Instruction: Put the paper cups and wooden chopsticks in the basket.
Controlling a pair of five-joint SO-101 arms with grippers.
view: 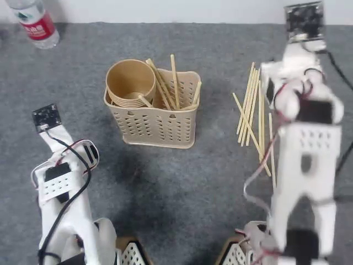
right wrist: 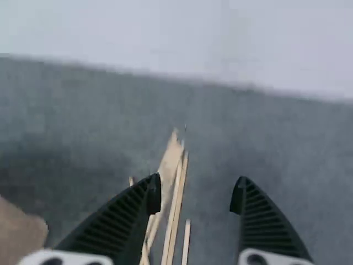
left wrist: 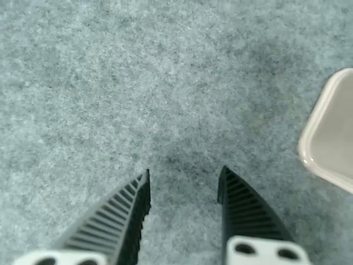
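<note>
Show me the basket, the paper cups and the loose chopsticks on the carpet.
basket (view: 154, 128): high view, front perforated wall.
paper cups (view: 130, 80): high view, inside of the top cup.
loose chopsticks (view: 247, 106): high view, middle of the bundle.

Tabletop (view: 182, 187): flat, covered edge to edge in grey, felt-like matting; a pale wall runs along the far side.

Items resting directly on it:
- Basket (view: 157, 124): beige plastic with perforated walls, standing upright at mid-table toward the far half.
- Wooden chopsticks (view: 251, 107): a loose bunch lying flat beside the basket and apart from it. Most run roughly parallel, and one crosses them on a slant. The near ends are partly hidden under an arm.
- Bottle (view: 37, 25): clear plastic with a red label, at a far corner, well apart from the basket.
- Arm bases (view: 129, 251): two, at the near edge.
</note>
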